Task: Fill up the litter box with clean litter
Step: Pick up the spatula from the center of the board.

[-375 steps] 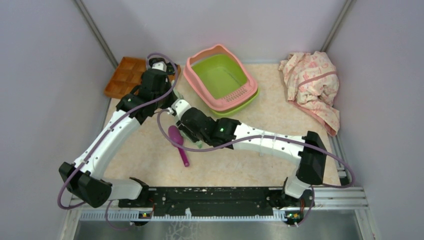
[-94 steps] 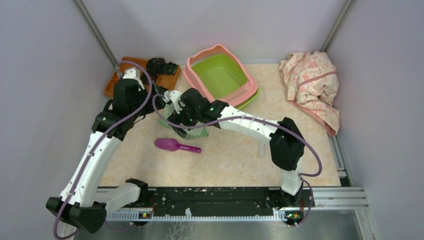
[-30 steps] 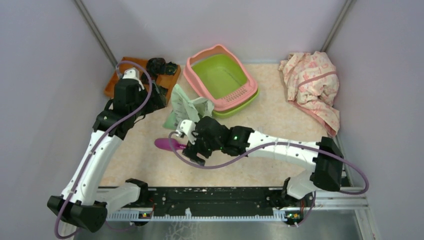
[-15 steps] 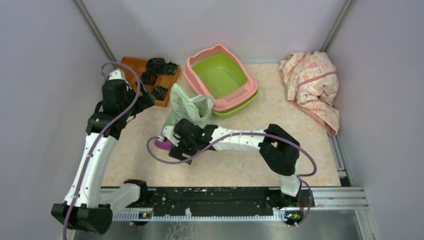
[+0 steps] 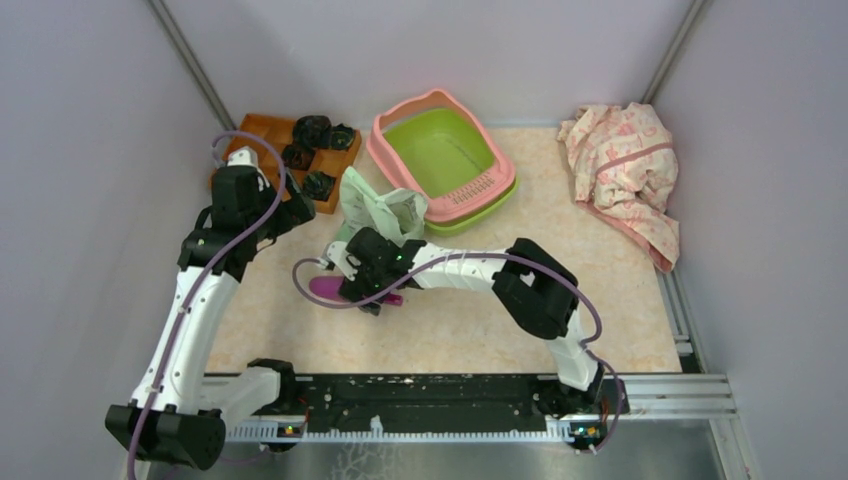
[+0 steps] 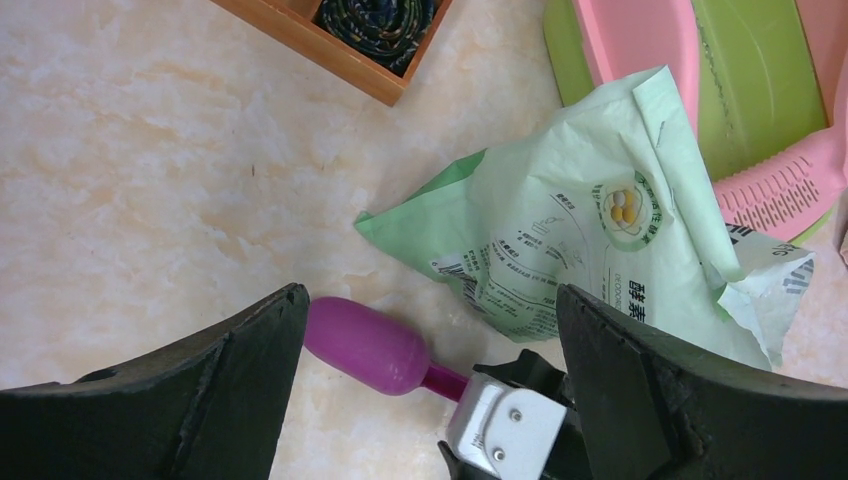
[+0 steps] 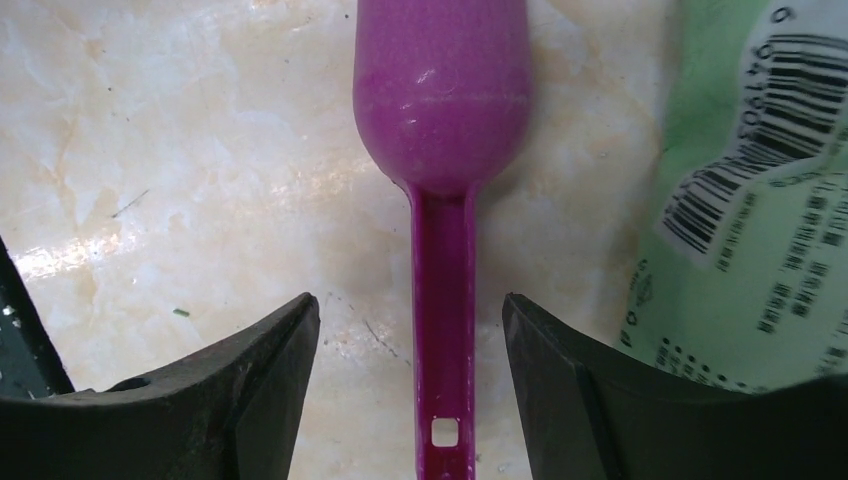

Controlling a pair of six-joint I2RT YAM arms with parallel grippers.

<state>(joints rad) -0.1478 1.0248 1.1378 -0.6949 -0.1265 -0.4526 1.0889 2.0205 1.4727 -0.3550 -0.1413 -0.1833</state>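
Note:
The litter box (image 5: 402, 110), a lime green basin with a pink rim, stands at the back and looks bare inside; it also shows in the left wrist view (image 6: 760, 90). No litter is in view. A pale green printed bag (image 5: 380, 212) lies in front of the box. A purple scoop (image 5: 325, 288) lies on the floor by the bag. My right gripper (image 7: 411, 302) is open and straddles the scoop's handle (image 7: 443, 330) without touching it. My left gripper (image 6: 430, 300) hangs wide open by the wooden tray's front edge and holds nothing.
An orange-brown wooden tray (image 5: 262, 130) with dark rolled items sits at the back left. A pink patterned cloth (image 5: 625, 175) lies at the back right. Grey walls close in on three sides.
My right gripper has moved left and down onto the scoop's handle, and its jaws have widened a lot. My left arm has drawn back from the wooden tray.

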